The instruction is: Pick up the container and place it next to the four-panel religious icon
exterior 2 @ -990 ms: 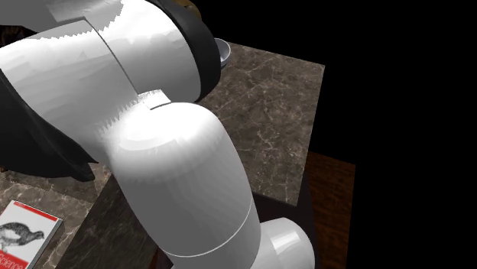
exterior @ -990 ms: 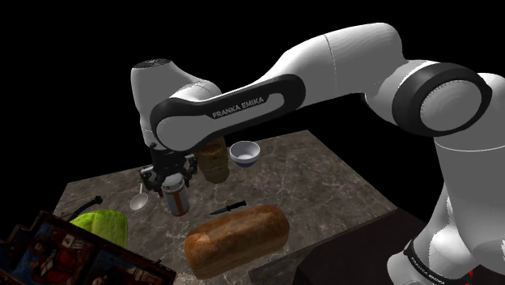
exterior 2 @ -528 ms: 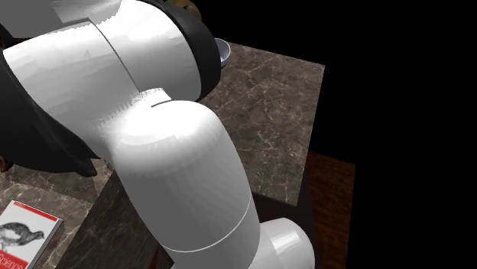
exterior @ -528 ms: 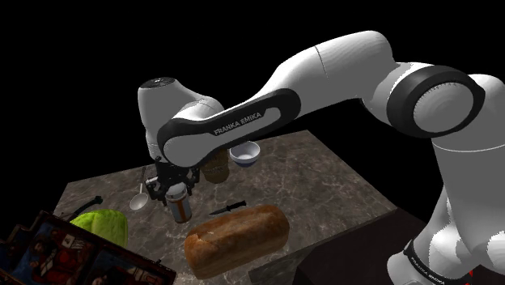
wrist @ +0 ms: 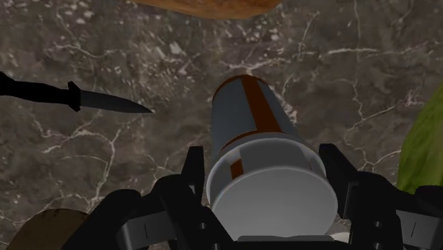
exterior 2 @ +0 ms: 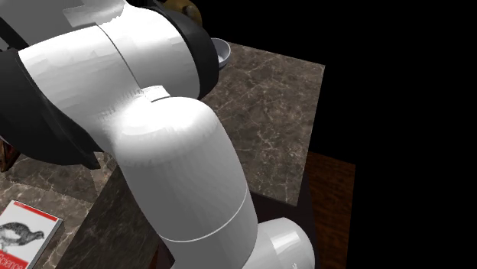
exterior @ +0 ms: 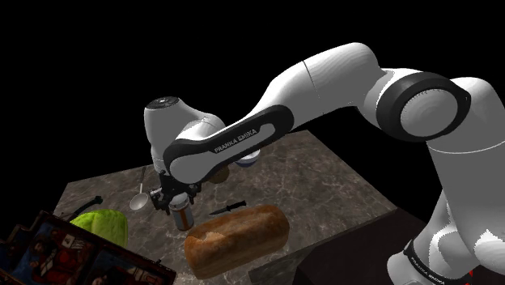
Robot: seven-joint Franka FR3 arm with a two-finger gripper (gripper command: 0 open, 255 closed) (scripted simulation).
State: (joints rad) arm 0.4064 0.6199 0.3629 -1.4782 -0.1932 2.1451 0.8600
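Step in hand, by my reading: the carry. The gripper [wrist: 264, 169] had the container [wrist: 248, 117] clasped at its white cap end, one black finger pressed to each side and spread only as wide as the cap.

- In the shoulder view the container hung under the hand, over the marbled table [exterior: 324, 178]. The knife [exterior: 227, 209] lay at its 3 o'clock and the bread loaf [exterior: 236, 237] at its 4 o'clock. Whether its base was clear of the surface, I could not tell.
- Long axis ran along the gripper's own line, near upright. Cap toward the hand, base toward the table, leaning slightly to 5 o'clock in the shoulder view.
- The icon [exterior: 57, 247] lay at about 8 o'clock, with the green leafy head [exterior: 101, 224] between.

The next move likely calls for travel toward 8 o'clock, clearing the greens, then an upright set-down just beside the icon.
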